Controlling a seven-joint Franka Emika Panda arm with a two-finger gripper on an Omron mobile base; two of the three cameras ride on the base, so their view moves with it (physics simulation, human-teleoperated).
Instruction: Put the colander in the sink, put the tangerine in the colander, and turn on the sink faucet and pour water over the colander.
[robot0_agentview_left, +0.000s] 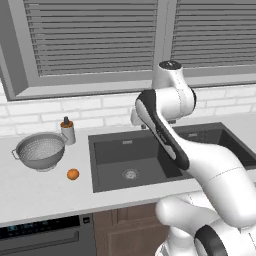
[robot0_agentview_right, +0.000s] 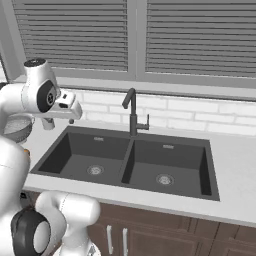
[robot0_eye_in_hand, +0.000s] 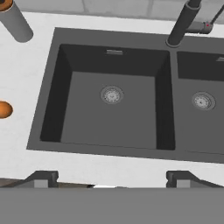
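My jaws (robot0_eye_in_hand: 112, 178) hang wide apart and empty above the near edge of the sink (robot0_eye_in_hand: 109, 148), so the first step, moving the colander (robot0_agentview_left: 41, 150), is not yet begun. It sits on the tabletop (robot0_agentview_left: 45, 192) at nine o'clock of the sink, the tangerine (robot0_agentview_left: 73, 174) near its five o'clock. Next I judge I must swing toward nine o'clock and grip its rim.

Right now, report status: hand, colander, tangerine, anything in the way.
Hand open, empty, above the sink. Colander on the counter left of the sink, tangerine beside it on the counter. Both basins bare, nothing in the way.
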